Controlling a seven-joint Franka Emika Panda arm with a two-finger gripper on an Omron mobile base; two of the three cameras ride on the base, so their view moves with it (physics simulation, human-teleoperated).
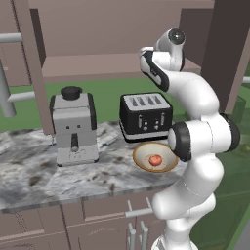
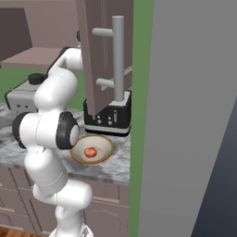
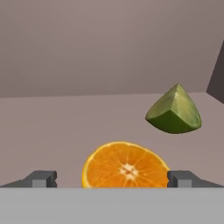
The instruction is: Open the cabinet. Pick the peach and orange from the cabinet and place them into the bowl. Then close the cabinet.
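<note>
Jaws spread wide on the gripper point(image 3: 112, 178) — the orange point(image 3: 126, 165) sits right between the two fingertips point(image 3: 41, 178), on the cabinet point(image 1: 112, 66) shelf, not gripped. A dark green pointed fruit point(image 3: 174, 111) lies just beyond the orange, off to its right in the hand view. Below the open cabinet, the bowl point(image 1: 142, 163) rests on the marble counter point(image 1: 44, 176) in front of the black toaster point(image 1: 145, 114) — and the peach point(image 1: 156, 160) is inside the bowl.
</note>
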